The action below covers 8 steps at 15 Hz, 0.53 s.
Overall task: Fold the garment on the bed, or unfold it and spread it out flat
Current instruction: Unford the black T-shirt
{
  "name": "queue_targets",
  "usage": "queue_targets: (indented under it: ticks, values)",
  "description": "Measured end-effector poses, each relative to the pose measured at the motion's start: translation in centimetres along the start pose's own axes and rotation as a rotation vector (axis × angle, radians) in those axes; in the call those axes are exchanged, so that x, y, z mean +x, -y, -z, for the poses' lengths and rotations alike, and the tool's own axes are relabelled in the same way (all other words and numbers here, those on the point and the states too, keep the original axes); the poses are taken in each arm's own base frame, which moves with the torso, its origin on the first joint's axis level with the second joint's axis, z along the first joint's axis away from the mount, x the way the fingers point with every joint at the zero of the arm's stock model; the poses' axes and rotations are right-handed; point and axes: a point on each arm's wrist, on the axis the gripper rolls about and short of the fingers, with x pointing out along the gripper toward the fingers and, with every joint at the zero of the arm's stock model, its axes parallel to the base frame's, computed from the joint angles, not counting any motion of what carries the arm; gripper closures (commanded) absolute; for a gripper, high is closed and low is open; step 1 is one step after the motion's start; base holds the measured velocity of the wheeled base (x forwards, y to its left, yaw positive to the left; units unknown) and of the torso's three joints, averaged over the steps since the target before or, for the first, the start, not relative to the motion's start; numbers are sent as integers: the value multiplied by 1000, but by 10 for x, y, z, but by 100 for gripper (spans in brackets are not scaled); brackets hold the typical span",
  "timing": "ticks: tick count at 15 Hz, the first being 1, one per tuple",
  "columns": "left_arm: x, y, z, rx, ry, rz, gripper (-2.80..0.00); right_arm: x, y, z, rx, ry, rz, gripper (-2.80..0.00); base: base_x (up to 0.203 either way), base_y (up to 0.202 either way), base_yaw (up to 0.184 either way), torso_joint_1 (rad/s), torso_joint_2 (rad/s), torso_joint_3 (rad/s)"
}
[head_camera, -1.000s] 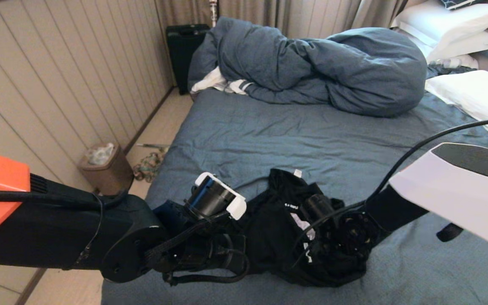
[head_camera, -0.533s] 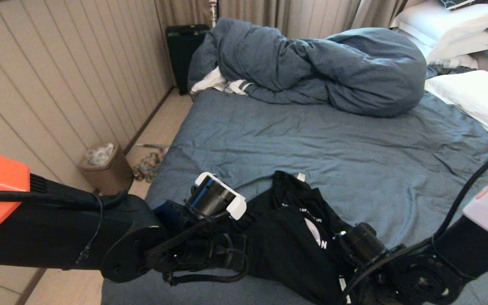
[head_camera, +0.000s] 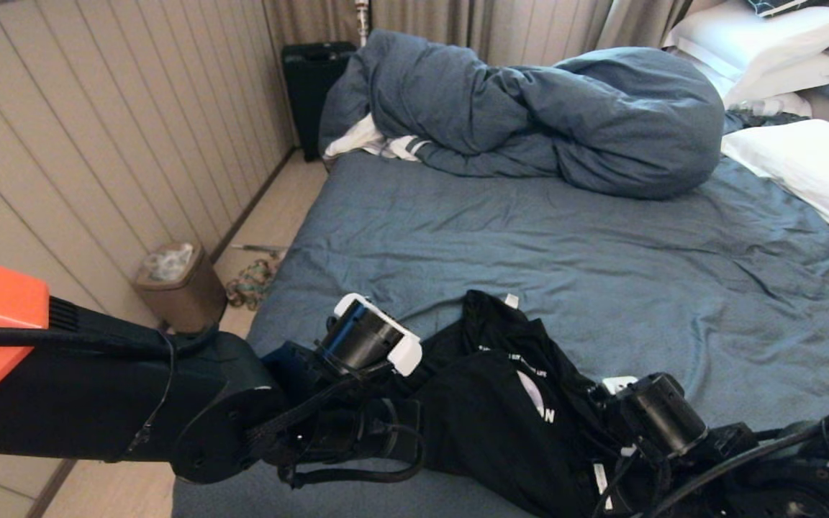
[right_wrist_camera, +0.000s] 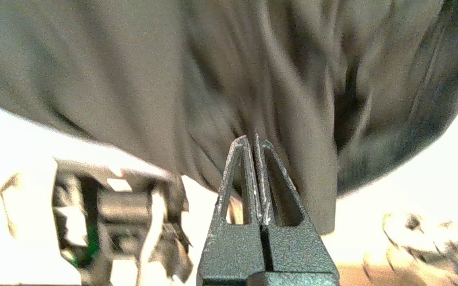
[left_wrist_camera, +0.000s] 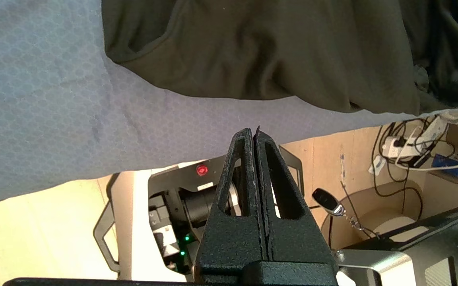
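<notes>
Both claws are pressed together – the left gripper (left_wrist_camera: 255, 133) empty at the near edge of the bed (head_camera: 601, 266). Right gripper (right_wrist_camera: 254, 139) pinches the garment (head_camera: 501, 410) – bunched between them.

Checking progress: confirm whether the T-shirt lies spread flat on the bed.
No: the T-shirt lies bunched and folded over itself on the bed.

Counted on and around one bed (head_camera: 544, 237).

One black garment (head_camera: 501, 410), one bunched duvet (head_camera: 551, 115), three white pillows (head_camera: 796, 50) (two stacked, one lying nearer), one suitcase (head_camera: 314, 86), one waste bin (head_camera: 177, 288) on the floor, two robot grippers: left gripper (left_wrist_camera: 255, 133) and right gripper (right_wrist_camera: 253, 139), each with fingers pressed together.
</notes>
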Motion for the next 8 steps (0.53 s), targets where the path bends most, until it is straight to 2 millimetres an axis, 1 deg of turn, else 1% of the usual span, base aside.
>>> queue_targets:
  ticks: [2,4,5,6,8]
  values:
    - [-1,0,0,0,4,1,0,-7,-9,-31,21,87,-31,0,0,0,0,0,0,0]
    - [-4,0,-1,0,11,5,0,-13,-19,-70,40,153,-50,0,0,0,0,0,0,0]
    - [-5,1,-2,-1,15,7,0,-12,-25,-88,47,170,-53,0,0,0,0,0,0,0]
    - [-6,1,-2,-1,18,7,0,-6,-31,-105,51,172,-50,0,0,0,0,0,0,0]
    - [-8,1,-3,-2,22,10,0,16,-44,-131,54,162,-39,0,0,0,0,0,0,0]
